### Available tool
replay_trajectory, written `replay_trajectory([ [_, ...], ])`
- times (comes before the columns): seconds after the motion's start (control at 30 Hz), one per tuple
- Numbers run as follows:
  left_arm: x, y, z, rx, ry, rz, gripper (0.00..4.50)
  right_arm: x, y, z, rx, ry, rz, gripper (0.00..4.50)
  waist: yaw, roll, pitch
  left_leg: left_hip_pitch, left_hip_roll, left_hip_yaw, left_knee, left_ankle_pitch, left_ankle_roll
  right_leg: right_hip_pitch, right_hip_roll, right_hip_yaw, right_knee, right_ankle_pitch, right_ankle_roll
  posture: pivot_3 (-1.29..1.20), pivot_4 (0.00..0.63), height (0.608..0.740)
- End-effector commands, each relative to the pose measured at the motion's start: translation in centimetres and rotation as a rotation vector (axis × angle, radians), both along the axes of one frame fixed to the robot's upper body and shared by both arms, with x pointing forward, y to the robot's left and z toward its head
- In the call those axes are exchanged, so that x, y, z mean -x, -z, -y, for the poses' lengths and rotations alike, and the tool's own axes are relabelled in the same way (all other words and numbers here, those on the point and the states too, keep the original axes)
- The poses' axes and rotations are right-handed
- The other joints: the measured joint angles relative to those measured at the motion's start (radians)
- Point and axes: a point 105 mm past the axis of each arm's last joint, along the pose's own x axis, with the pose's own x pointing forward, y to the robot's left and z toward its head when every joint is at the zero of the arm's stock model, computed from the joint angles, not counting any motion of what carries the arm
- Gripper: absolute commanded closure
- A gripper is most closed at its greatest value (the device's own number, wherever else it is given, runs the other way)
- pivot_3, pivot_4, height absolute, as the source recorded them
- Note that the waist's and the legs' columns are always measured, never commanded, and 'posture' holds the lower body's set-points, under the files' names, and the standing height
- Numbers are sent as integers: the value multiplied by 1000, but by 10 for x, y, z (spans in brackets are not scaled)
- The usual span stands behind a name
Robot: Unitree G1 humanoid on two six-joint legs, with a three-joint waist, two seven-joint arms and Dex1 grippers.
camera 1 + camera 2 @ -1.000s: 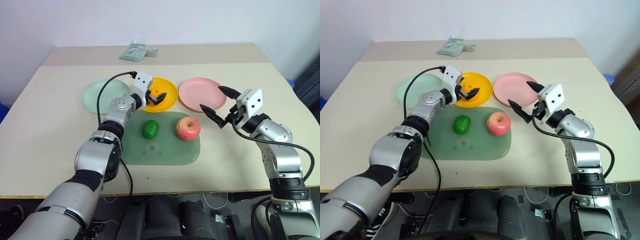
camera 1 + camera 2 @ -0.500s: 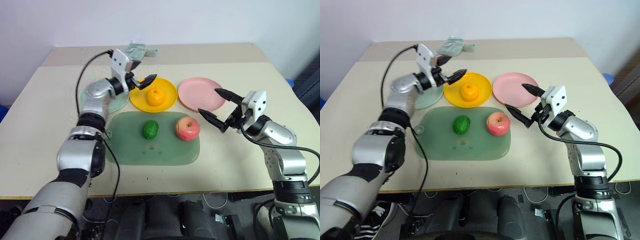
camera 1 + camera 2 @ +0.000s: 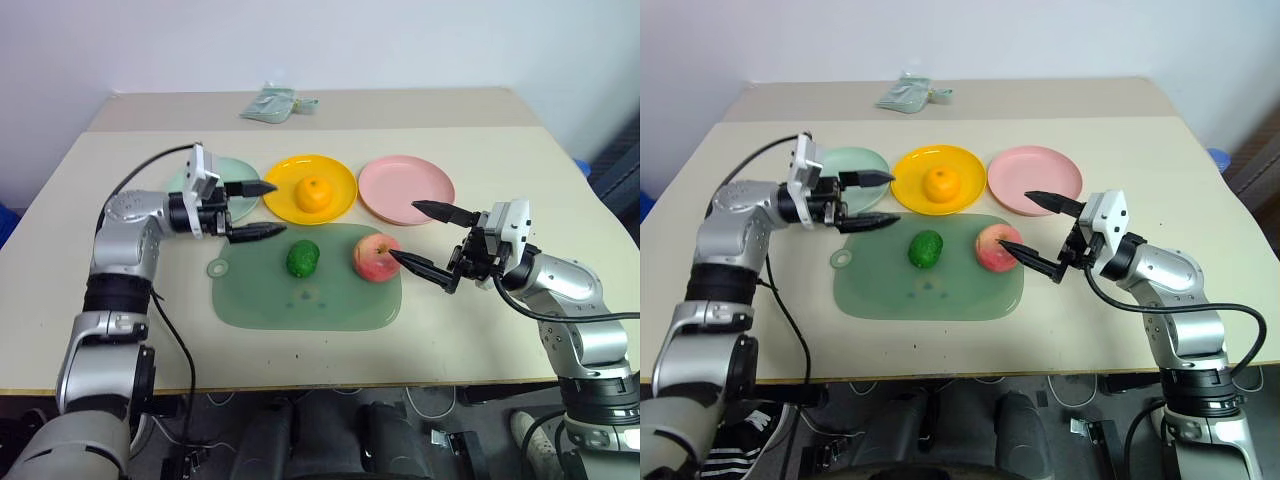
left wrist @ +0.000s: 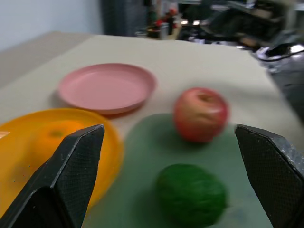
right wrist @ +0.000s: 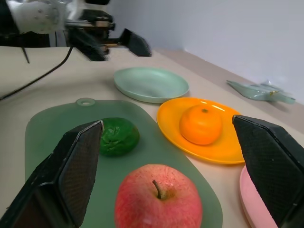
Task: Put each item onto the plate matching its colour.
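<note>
The right gripper (image 3: 428, 238) hangs level with its two black fingers spread wide and nothing between them, the lower fingertip just short of the red-pink apple with yellowish patches (image 3: 376, 257), which sits at three o'clock on the large translucent green cutting mat (image 3: 306, 292). The round pink plastic plate (image 3: 406, 189) lies just beyond the apple, toward one o'clock.

Across the mat, the left gripper (image 3: 253, 209) is also parted and empty, hovering by the round mint-green plastic plate (image 3: 222, 185) at ten o'clock. The bumpy dark-green oval fruit (image 3: 302, 258) rests mid-mat. The round orange (image 3: 316, 193) sits on the round yellow plastic plate (image 3: 308, 188) at twelve o'clock, so that pairing looks done.

The green fruit seems the step in hand. I would slide the left fingers in so they straddle its widest part, one on each side, before closing; a low or off-centre pinch could roll it toward the apple. Lift clear of the mat's edge, then set it down mid-plate.
</note>
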Motion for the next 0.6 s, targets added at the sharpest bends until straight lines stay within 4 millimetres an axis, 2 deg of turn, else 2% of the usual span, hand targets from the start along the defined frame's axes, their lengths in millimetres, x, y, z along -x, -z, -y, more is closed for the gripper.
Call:
replay_trajectory([
  [0.03,10,-4,8,4,6,32,15,2,-10,1,4,-1,43,0,0,0,0,0,0,0,0,0,0,0,0,0,0,0,0,0,150,740],
  [0.1,14,8,11,-24,3,37,15,2,-10,2,4,1,42,0,1,0,0,0,0,0,0,0,0,0,0,0,0,0,0,0,150,740],
  [0.3,8,31,22,-85,-72,133,15,1,-10,0,2,0,42,0,5,0,0,0,0,0,0,0,0,0,0,0,-1,-1,-4,0,150,740],
  [0.53,7,40,35,-55,-65,129,15,1,-10,-1,4,-3,44,0,4,0,0,0,0,1,0,0,0,0,-1,0,-2,-1,-4,0,150,740],
  [0.6,5,47,37,-72,-73,118,15,1,-10,-2,6,-3,45,0,2,0,0,0,0,1,0,0,0,0,-1,0,-2,-1,-4,0,150,740],
])
